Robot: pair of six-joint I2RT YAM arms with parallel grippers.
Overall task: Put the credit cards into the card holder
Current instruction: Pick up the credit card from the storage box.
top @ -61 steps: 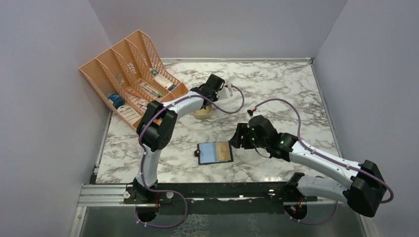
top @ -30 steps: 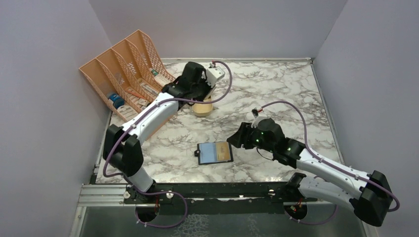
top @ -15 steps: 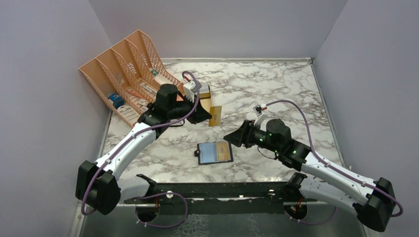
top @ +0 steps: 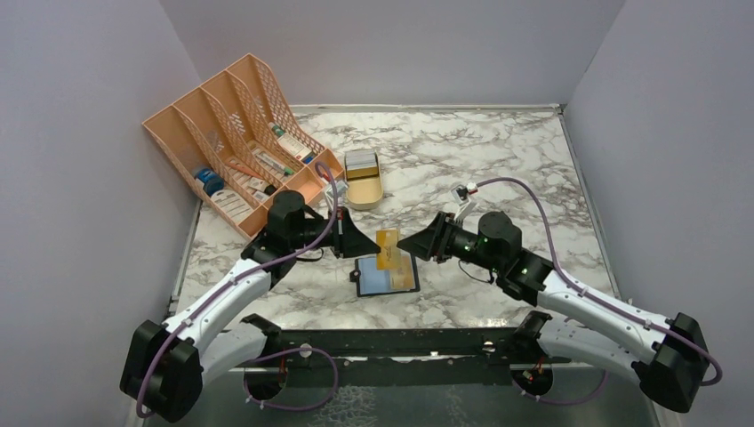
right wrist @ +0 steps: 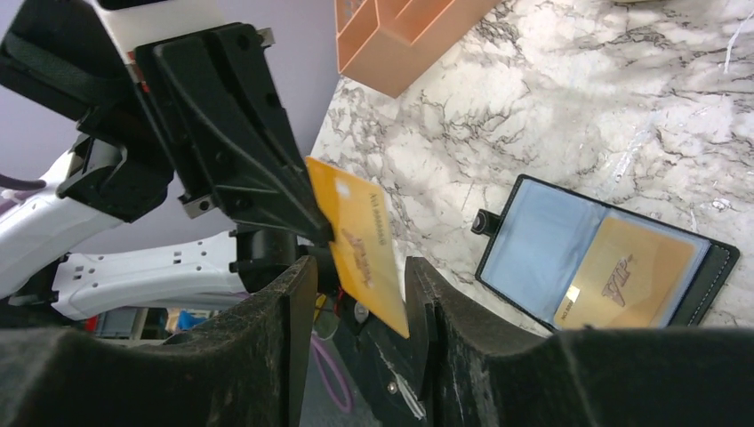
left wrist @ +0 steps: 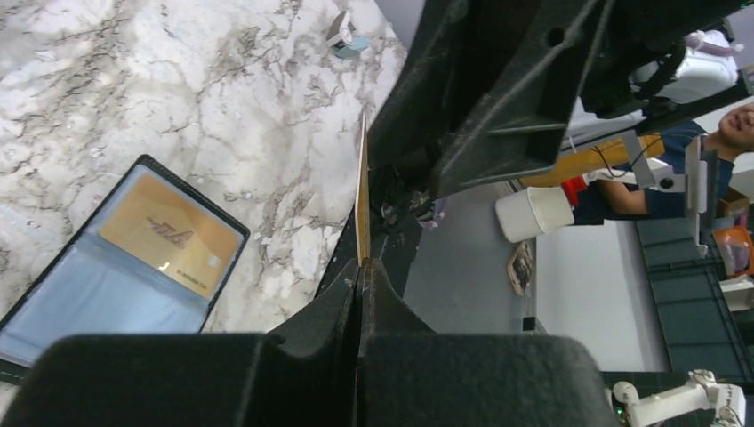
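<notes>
The black card holder [top: 388,276] lies open on the marble, a gold card [top: 405,277] in its right side. My left gripper [top: 369,242] is shut on a second gold credit card [top: 387,248] and holds it in the air well above the holder. It shows edge-on in the left wrist view [left wrist: 362,191]. My right gripper [top: 406,242] is open, facing the left one. In the right wrist view the held card's [right wrist: 360,240] free end lies between my open fingers [right wrist: 293,307]. Pale cards [top: 361,162] sit in the tan tin.
The tan oval tin [top: 363,190] stands behind the holder. The peach mesh organiser [top: 233,133] with labelled boxes fills the back left. Grey walls close in the left, back and right. The open holder also shows in the left wrist view [left wrist: 84,294] and the right wrist view [right wrist: 542,240].
My left arm swung from the tin toward the near middle, carrying a gold card to above the holder. My right gripper moved left and up to meet the card.
</notes>
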